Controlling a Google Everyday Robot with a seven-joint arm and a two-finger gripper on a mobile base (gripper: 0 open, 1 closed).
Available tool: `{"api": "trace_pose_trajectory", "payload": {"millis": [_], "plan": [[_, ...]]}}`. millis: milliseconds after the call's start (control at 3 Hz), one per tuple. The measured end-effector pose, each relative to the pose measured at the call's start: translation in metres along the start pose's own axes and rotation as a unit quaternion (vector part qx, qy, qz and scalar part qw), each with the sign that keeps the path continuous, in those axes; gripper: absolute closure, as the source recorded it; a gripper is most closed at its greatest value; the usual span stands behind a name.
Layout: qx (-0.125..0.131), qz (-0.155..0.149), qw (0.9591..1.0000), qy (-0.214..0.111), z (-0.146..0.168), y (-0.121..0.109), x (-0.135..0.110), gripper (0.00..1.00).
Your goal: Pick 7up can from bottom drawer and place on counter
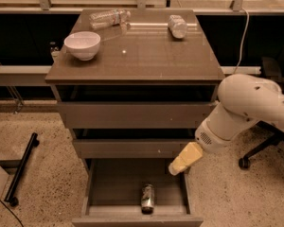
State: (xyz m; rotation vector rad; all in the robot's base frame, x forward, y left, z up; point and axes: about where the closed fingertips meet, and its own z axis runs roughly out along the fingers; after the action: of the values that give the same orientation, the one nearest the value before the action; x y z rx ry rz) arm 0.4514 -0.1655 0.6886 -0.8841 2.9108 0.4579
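1. The gripper [174, 169] is a pale yellow, tapered piece at the end of a smooth, rounded white arm [248, 105]. It hangs over the right rim of the pulled-out bottom drawer [109, 188], tip angled down and to the left. Whether it is spread or pressed together cannot be told from this angle.
2. The 7up can [147, 198] is below and just left of the gripper, apart from it. This slim dark cylinder with metallic ends appears to lie on its side near the drawer's front wall.
3. The bottom drawer is a matte grey-brown rectangular tray with a flat floor and a plain front.
4. The desk [146, 60] is above and left of the gripper: a glossy grey-brown slab with a thin overhanging edge.
5. On the desk, well above the gripper:
   - a round white bowl [83, 45], far to the left;
   - a clear crinkled plastic bottle [109, 18], lying at the rear left;
   - a second bottle [178, 26], lying at the rear, almost directly above the gripper.
6. The speckled floor [47, 174] surrounds the unit.
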Motion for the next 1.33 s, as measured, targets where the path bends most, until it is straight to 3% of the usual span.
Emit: {"api": "trace_pose_trajectory", "payload": {"millis": [333, 667, 1000, 1333], "plan": [[-0.022, 0.038, 0.999, 0.012, 0.049, -0.008, 0.005, 0.0], [-0.043, 0.086, 0.995, 0.028, 0.101, -0.022, 0.014, 0.0], [-0.043, 0.086, 0.995, 0.028, 0.101, -0.022, 0.014, 0.0], [-0.049, 0.108, 0.9922, 0.037, 0.125, -0.025, 0.008, 0.0]]}}
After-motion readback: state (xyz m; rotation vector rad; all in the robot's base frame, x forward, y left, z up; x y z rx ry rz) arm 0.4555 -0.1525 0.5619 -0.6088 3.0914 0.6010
